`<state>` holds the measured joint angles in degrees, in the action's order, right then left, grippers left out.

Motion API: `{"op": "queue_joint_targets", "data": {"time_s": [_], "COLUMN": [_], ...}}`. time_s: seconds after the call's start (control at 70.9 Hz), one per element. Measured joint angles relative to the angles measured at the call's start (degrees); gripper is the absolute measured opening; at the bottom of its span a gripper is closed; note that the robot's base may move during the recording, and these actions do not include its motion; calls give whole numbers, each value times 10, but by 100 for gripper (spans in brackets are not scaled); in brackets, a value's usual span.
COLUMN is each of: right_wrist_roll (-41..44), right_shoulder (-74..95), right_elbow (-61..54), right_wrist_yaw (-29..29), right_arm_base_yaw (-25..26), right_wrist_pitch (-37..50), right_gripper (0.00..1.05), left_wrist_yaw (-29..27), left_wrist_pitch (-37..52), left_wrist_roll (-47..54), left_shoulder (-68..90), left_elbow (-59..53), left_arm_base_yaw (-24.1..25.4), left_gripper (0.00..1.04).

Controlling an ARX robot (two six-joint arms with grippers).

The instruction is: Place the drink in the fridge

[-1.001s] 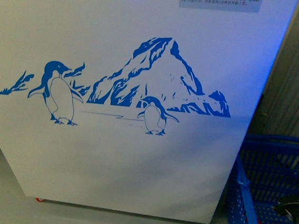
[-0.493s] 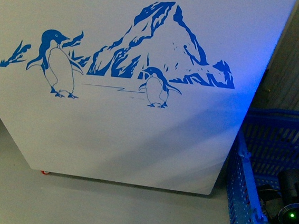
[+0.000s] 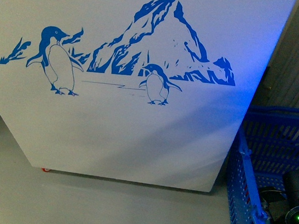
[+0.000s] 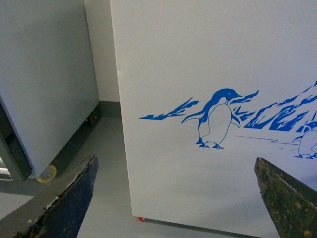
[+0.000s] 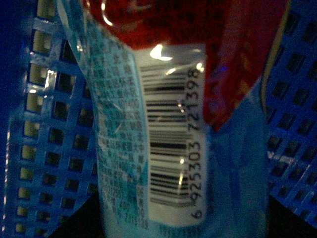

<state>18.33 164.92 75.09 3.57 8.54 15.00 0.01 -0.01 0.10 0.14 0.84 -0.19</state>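
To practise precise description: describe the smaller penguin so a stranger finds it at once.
Find the white fridge and its blue mountain picture. The smaller penguin stands below the peak, right of the taller penguin; its beak points left, the taller one's right.

- Fridge (image 3: 115, 140): white, upright on the grey floor; its side shows a blue picture of two penguins and a mountain; a small red wheel (image 3: 45, 169) peeps from under its lower left corner; the lid is out of view
- Drink (image 5: 173, 124): clear bottle with a red and pale blue label, white barcode patch facing the right wrist camera; blue basket (image 5: 44, 148) mesh on both sides
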Motion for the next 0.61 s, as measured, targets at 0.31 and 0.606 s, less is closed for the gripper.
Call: {"op": "queue_joint_targets", "data": {"time_s": [0.31, 0.606], "right_wrist_roll": [-72, -139], "right_shoulder": [-194, -507], "right_elbow": [-144, -361], "right_wrist_yaw": [-5, -43], "right_arm_base_yaw": [24, 42], "right_wrist_pitch": [52, 66], "right_gripper": [43, 43], "left_wrist_yaw": [0, 0], "left_wrist_pitch": [0, 0], "left_wrist_roll": [0, 0], "left_shoulder": [0, 0], "left_elbow": [0, 0], "left_arm_base_yaw": [0, 0], "left_gripper": [97, 97]}}
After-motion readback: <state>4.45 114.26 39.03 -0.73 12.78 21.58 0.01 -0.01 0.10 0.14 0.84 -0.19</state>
